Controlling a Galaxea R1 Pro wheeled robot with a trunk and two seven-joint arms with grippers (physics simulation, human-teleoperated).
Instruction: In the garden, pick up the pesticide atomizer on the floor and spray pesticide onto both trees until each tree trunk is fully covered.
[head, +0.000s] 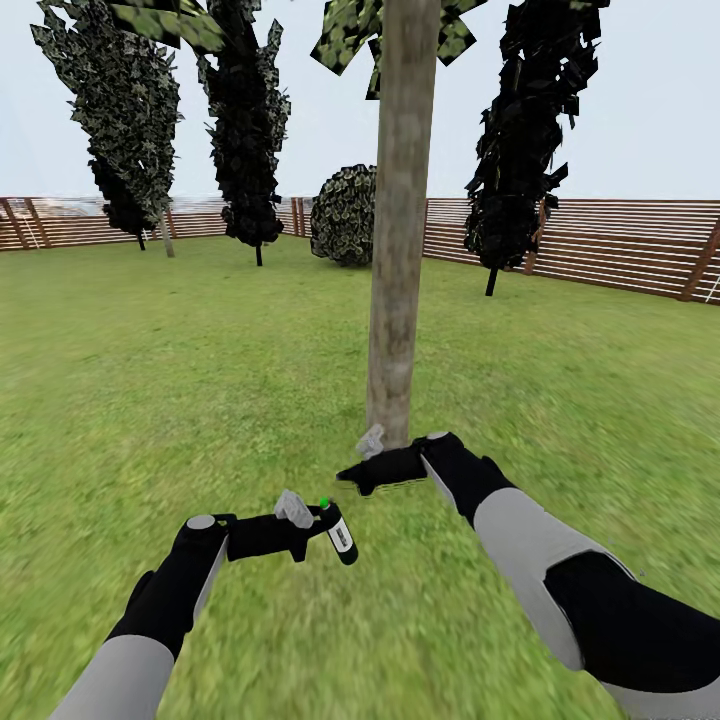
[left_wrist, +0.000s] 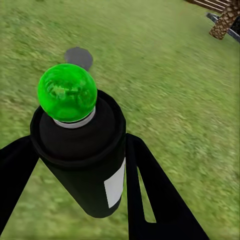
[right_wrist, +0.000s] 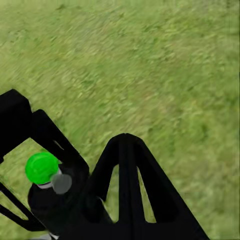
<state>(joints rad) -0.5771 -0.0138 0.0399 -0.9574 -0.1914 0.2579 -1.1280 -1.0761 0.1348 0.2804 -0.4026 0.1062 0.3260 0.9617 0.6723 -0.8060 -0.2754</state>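
The left gripper (head: 303, 516) was clamped on the pesticide atomizer (head: 338, 530) — a small black bottle with a white label, and its top (left_wrist: 67, 92) was green. The bottle hung tilted above the grass (head: 150, 380), low in front of the robot. From the left wrist, a black finger (left_wrist: 155, 195) pressed each side of the bottle's body (left_wrist: 85, 160). The right gripper (head: 372, 441) pointed left, in front of the base of the tree trunk (head: 402, 230) — whether its fingers were apart or together, I could not tell. A brown slat fence (head: 600, 245) closed the lawn behind.
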